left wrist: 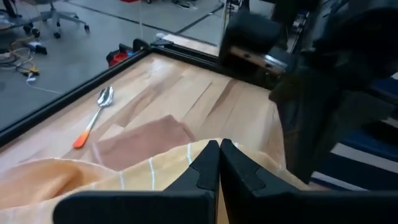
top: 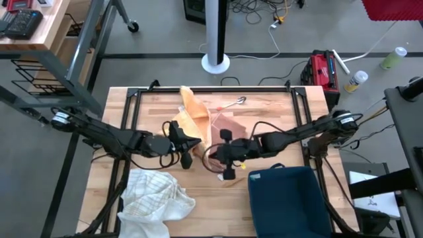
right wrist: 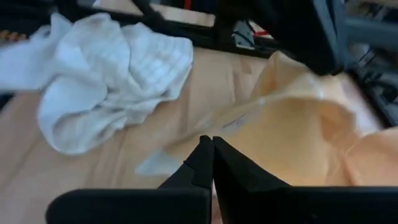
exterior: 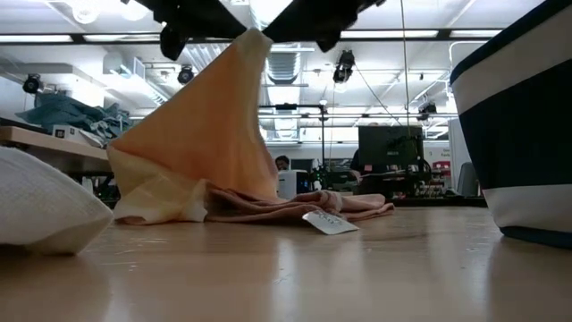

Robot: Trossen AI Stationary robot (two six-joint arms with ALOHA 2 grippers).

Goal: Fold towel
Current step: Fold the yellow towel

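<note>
Between the left gripper point(top: 190, 141) and the right gripper point(top: 217, 153), each clamped on its edge, the orange towel point(top: 193, 112) hangs lifted, and uneven pulling could tear a pinched hem free.

Peach-orange towel point(top: 192, 109), white cloth point(top: 155, 195), navy bin point(top: 287, 201), perhaps white-banded

The left gripper point(left wrist: 219, 163) was seen with its two dark fingers pressed together over the peach towel point(left wrist: 124, 171), whose cloth was draped across the wooden table point(left wrist: 186, 93). A spoon with an orange handle point(left wrist: 93, 118) was laid near the table's black-framed edge. The other dark arm point(left wrist: 336, 93) was seen close by.
</note>
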